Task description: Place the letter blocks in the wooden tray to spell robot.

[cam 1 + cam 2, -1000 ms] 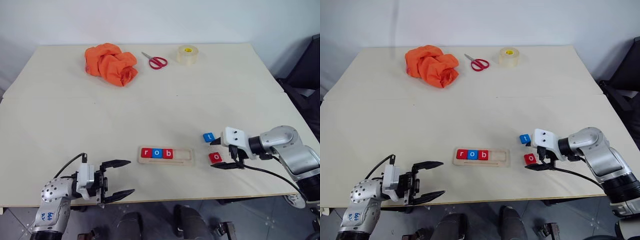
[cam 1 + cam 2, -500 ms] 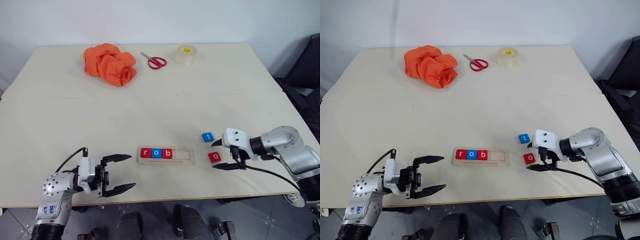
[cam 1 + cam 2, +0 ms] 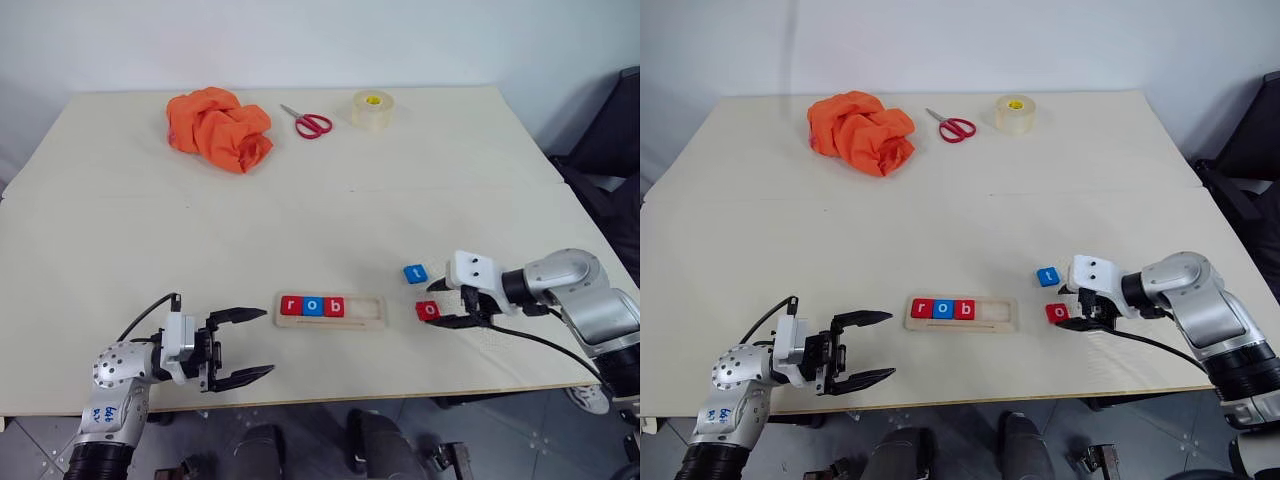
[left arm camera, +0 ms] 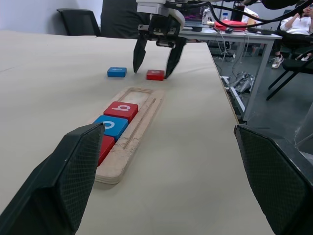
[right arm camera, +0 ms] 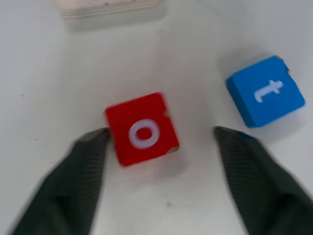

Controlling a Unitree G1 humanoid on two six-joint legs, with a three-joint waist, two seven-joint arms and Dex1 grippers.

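Pale tabletop (image 3: 330,210). Wooden tray (image 3: 331,310) lies near the front edge, long side across the view. In it, three letter blocks side by side from its left end: red r (image 3: 291,306), blue o (image 3: 313,306), red b (image 3: 335,307). Right part of the tray is bare.

Two blocks lie loose on the tabletop to the right of the tray: blue t (image 3: 416,273) and, nearer the front edge, red o (image 3: 428,311). They lie close but apart.

Right gripper (image 3: 446,305) is low over the red o, angled down. Its fingers (image 5: 93,171) straddle the block; one finger tip touches or nearly touches one side of the block, the other (image 5: 244,166) stands clear of it with a gap. Partly spread, not clamped. Block sits flat on the tabletop.

Left gripper (image 3: 250,345) hovers at the front edge left of the tray, pointing toward it, fingers spread wide, nothing between them.

Far side of the tabletop: crumpled orange cloth (image 3: 220,127), red-handled scissors (image 3: 309,122), roll of clear tape (image 3: 372,109), well apart from the tray.
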